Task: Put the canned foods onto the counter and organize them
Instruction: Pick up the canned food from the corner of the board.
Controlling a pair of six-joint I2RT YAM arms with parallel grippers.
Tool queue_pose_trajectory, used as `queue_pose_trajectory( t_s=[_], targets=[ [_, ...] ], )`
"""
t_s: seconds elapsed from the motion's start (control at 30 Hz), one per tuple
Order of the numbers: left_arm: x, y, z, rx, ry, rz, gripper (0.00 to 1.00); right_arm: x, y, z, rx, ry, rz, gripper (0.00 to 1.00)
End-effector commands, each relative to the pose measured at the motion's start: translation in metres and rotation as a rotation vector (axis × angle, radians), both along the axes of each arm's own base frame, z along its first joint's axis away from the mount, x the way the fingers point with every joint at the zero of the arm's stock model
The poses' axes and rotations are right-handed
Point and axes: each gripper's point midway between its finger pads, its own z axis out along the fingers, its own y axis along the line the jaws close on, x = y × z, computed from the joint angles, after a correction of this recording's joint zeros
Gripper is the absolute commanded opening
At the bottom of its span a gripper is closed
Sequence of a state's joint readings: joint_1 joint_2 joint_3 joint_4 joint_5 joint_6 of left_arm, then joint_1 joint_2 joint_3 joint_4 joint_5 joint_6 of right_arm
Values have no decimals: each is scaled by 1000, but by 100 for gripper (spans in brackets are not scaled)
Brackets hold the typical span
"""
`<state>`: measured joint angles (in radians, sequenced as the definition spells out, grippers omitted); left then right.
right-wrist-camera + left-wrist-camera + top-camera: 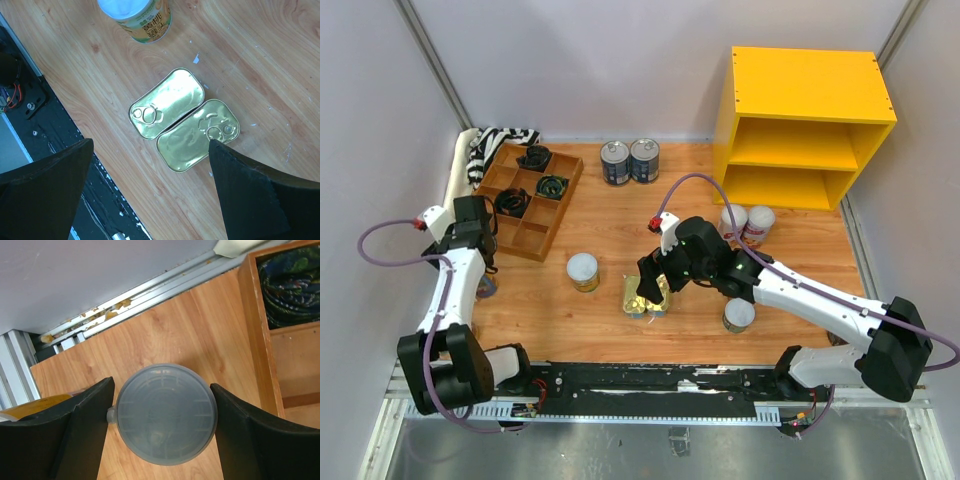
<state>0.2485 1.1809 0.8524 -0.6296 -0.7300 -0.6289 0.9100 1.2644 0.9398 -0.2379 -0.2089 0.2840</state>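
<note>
My left gripper (pixel 484 282) is at the table's left edge. In the left wrist view (pixel 162 410) its fingers press both sides of a grey-lidded can (pixel 165 412) held above the wood. My right gripper (pixel 653 287) is open and hovers over two flat gold-topped tins (pixel 638 296) lying side by side. In the right wrist view (pixel 151 142) its right fingertip (pixel 225 160) overlaps the nearer tin (pixel 195 135); the other tin (pixel 167 102) lies free. The yellow counter (pixel 810 85) stands at the back right with nothing on it.
A short white-lidded can (pixel 582 270) stands left of the tins. Two silver-topped cans (pixel 629 160) stand at the back. Two white-lidded cans (pixel 747 222) stand before the counter, another (pixel 739 316) near the right arm. The brown divided tray (pixel 563 190) sits at the back left.
</note>
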Motion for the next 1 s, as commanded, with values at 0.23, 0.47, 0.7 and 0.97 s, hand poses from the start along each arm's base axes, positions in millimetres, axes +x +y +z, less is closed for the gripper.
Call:
queue_pose_trajectory(
  t_s=[0.23, 0.47, 0.7, 0.97],
  targets=[
    [38, -58, 37, 133, 33, -287, 49, 7, 4, 12, 12, -36, -3, 99],
    [43, -112, 27, 8, 12, -555, 48, 11, 1, 12, 6, -45, -14, 99],
    [37, -142, 41, -52, -56, -692, 45, 13, 1, 8, 0, -33, -16, 98],
    [27, -196, 39, -81, -30, -832, 44, 15, 0, 5, -16, -32, -23, 98]
  ],
)
